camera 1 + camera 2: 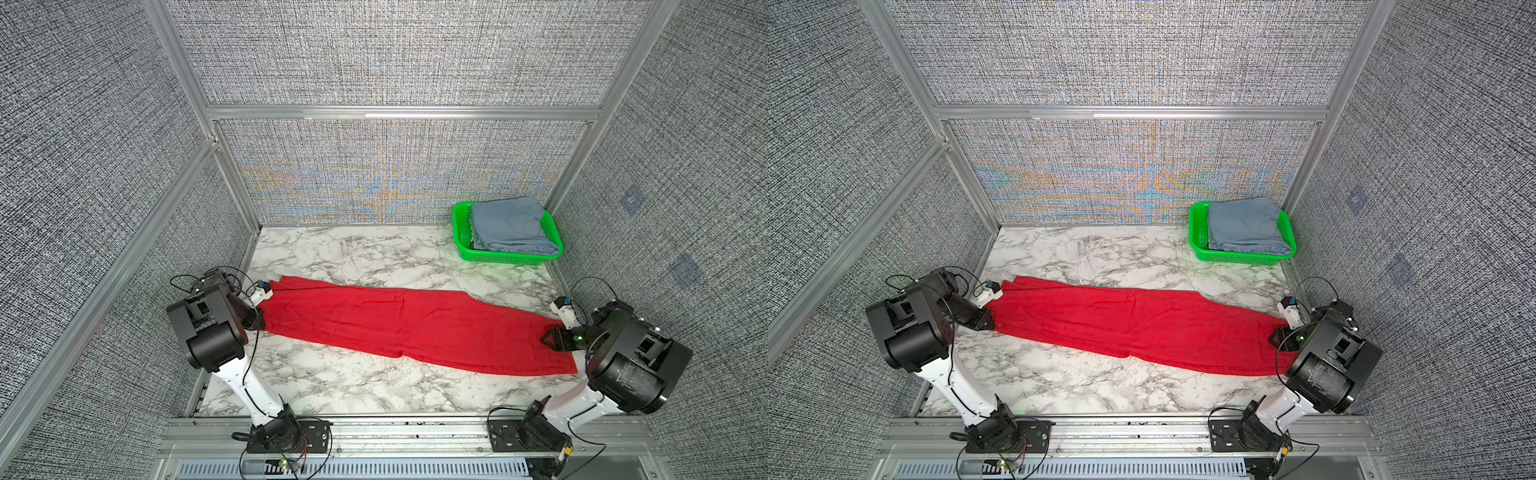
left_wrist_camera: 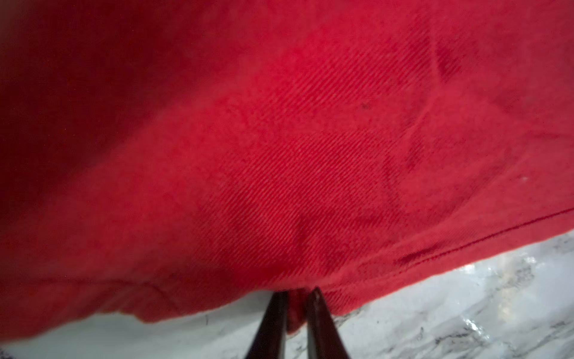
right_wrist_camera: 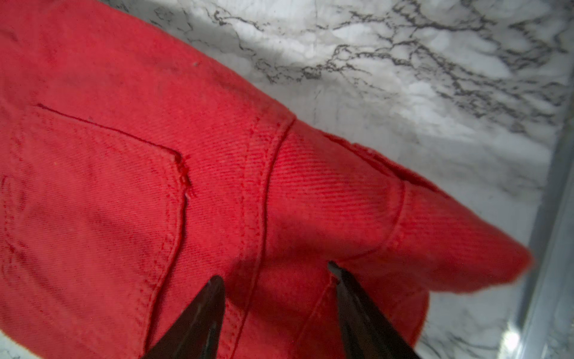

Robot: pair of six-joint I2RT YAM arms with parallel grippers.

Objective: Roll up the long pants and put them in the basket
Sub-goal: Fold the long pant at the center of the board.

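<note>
While basket (image 1: 462, 232) holds denim (image 1: 511, 224) (folded) | left jaws pinch long pants (image 1: 415, 328) | right jaws apart

The long pants (image 1: 415, 328) lie across the table (image 1: 332, 257), basket (image 1: 507, 257) behind.

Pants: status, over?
Copy: left gripper shut on pants hem; right gripper open over waist. Flat, not rolled. Far-corner basket out of the way.
</note>
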